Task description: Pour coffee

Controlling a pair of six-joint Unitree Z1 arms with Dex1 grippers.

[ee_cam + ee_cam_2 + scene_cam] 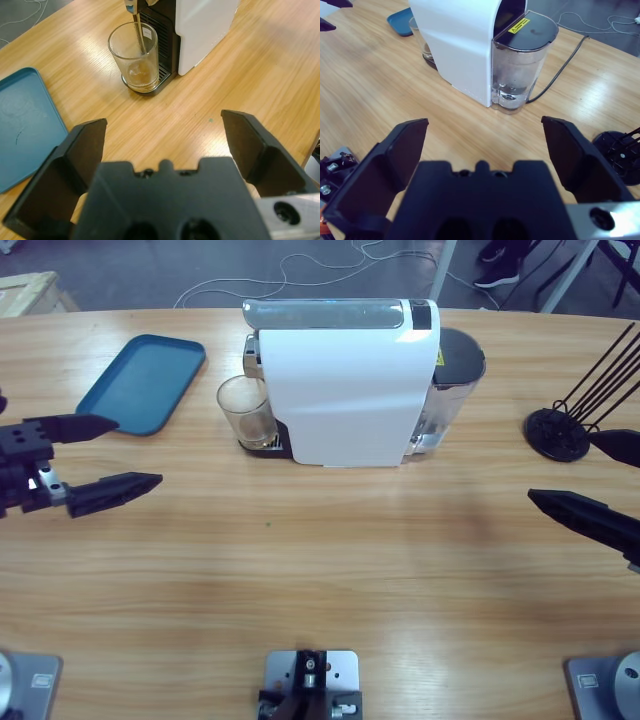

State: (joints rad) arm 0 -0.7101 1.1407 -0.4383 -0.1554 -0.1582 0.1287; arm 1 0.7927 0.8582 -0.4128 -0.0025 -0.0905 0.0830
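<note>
Both end effectors, left (118, 453) and right (590, 475), gape empty; coffee (138, 69) shallow in tumbler (134, 56).

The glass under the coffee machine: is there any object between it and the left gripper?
Nothing visible. Bare table lies between the open left gripper and the glass. The blue tray sits off to one side, outside that path.
</note>
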